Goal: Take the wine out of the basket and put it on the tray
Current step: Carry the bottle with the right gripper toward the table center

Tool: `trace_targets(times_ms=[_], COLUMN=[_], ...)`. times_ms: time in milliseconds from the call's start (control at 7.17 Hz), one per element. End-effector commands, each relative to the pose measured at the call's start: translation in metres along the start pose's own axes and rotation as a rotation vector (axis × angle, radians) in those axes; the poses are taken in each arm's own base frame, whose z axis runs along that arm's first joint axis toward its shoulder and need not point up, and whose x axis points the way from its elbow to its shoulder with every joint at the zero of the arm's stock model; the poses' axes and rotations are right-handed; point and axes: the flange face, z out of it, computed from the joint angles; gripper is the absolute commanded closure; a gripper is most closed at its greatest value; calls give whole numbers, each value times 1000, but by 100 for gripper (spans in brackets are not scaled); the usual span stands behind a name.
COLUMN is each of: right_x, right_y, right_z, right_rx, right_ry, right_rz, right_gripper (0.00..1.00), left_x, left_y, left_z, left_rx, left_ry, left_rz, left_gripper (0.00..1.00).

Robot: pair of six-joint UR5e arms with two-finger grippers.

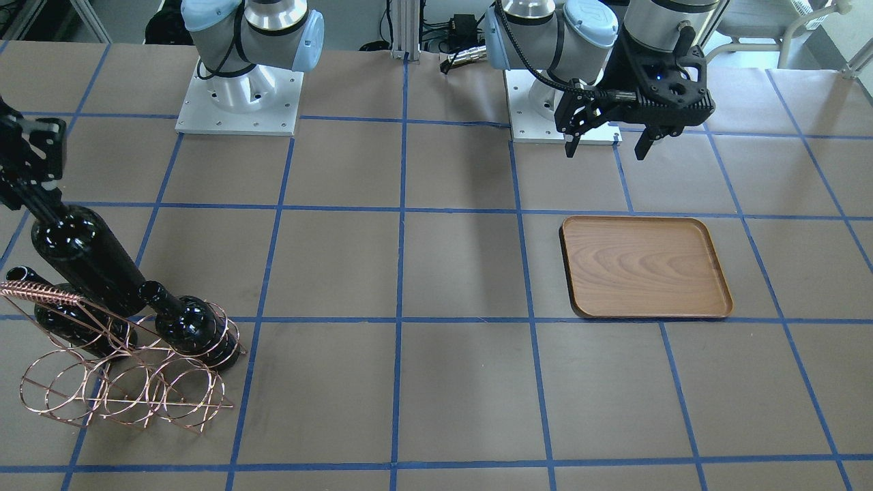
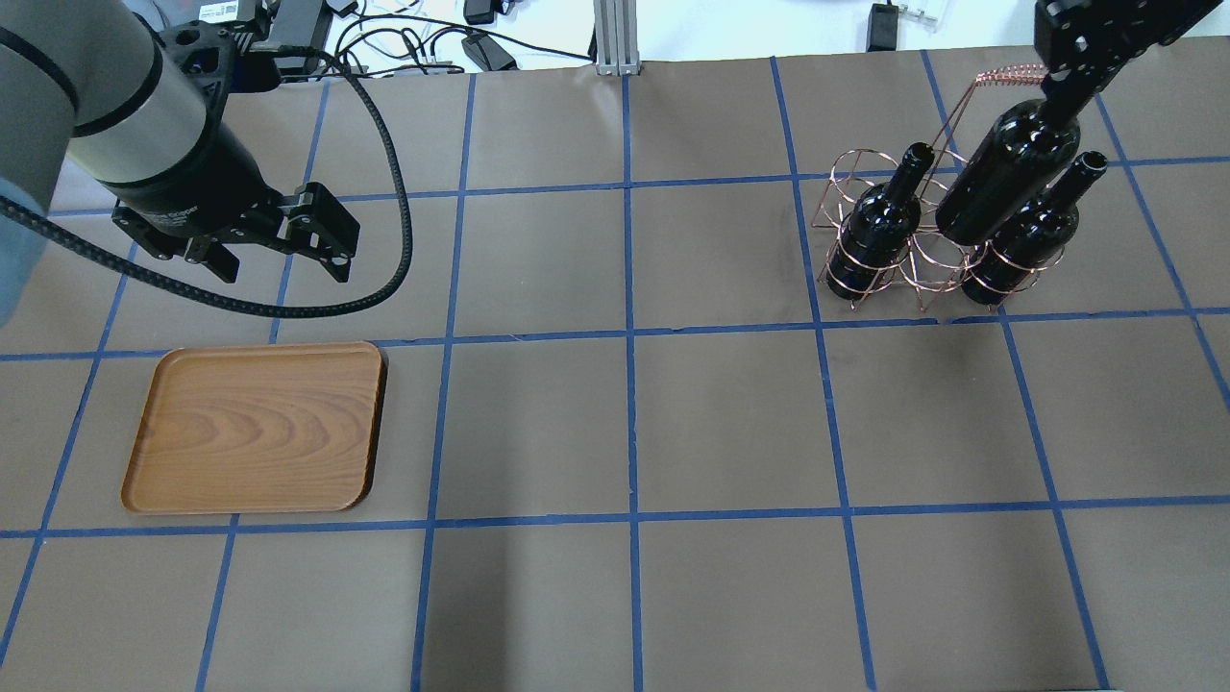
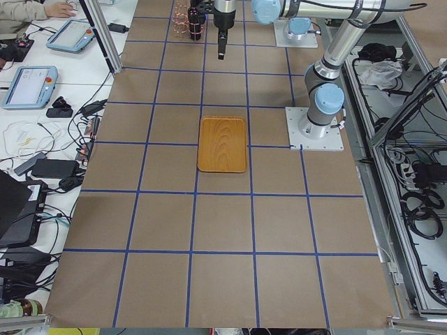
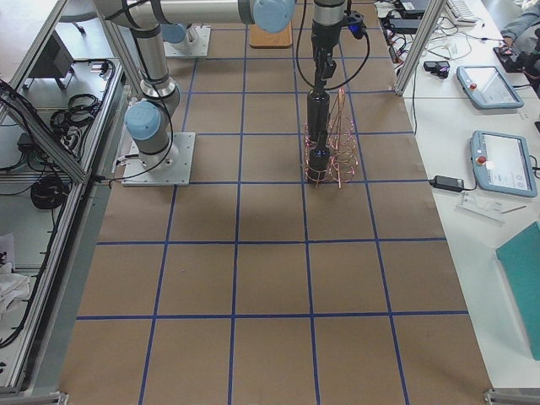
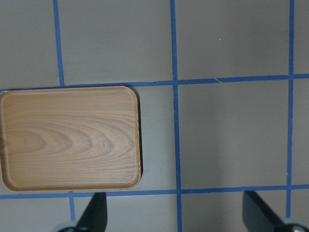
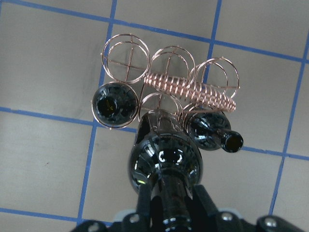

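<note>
My right gripper (image 2: 1062,91) is shut on the neck of a near-black wine bottle (image 2: 1004,173) and holds it upright above the copper wire basket (image 2: 918,279). The right wrist view looks down on this bottle (image 6: 164,159) over the basket's rings (image 6: 166,58). Two more bottles (image 2: 879,226) (image 2: 1023,235) stand in the basket. The brown wooden tray (image 2: 255,428) lies empty on the left side of the table. My left gripper (image 2: 283,267) hangs open and empty just behind the tray, which also shows in the left wrist view (image 5: 67,137).
Brown table surface with a grid of blue tape lines (image 2: 629,336). The basket's coiled handle (image 1: 37,294) rises beside the lifted bottle. Both arm bases (image 1: 239,102) stand at the robot's edge of the table. Cables and devices lie beyond the table edges.
</note>
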Motion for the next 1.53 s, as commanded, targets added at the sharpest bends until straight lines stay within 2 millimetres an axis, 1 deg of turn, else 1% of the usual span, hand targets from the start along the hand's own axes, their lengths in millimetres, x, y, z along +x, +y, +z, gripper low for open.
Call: trace_targets(times_ms=[0, 140, 279, 419, 558, 698, 837, 977, 1116, 1256, 1395], right_x=[-65, -111, -175, -235, -287, -325, -356, -380, -410, -437, -446], right_y=[32, 35, 40, 47, 42, 35, 31, 23, 19, 19, 17], right_z=[-31, -31, -29, -17, -3, 20, 44, 59, 77, 98, 120], right_rx=[-62, -79, -83, -112, -105, -114, -139, -125, -104, -98, -111], right_ry=[8, -4, -37, -75, -111, -107, -93, -99, -109, -94, -92], right_rz=[77, 117, 147, 214, 223, 229, 188, 217, 211, 198, 196], right_gripper=[100, 100, 100, 100, 100, 100, 100, 100, 100, 100, 100], left_x=[-1, -5, -16, -25, -28, -40, -57, -75, -86, -85, -90], left_y=[-3, -7, -8, -8, -9, -12, -14, -15, -15, -14, -14], left_z=[0, -1, -5, -7, -10, -13, -14, -11, -11, -9, -7], left_rx=[9, 22, 29, 32, 41, 48, 47, 34, 35, 28, 19], left_ry=[6, 0, -4, -6, -7, -10, -13, -15, -17, -17, -33], left_rz=[-6, -11, -36, -56, -62, -87, -123, -149, -172, -171, -178], left_gripper=[0, 0, 0, 0, 0, 0, 0, 0, 0, 0, 0])
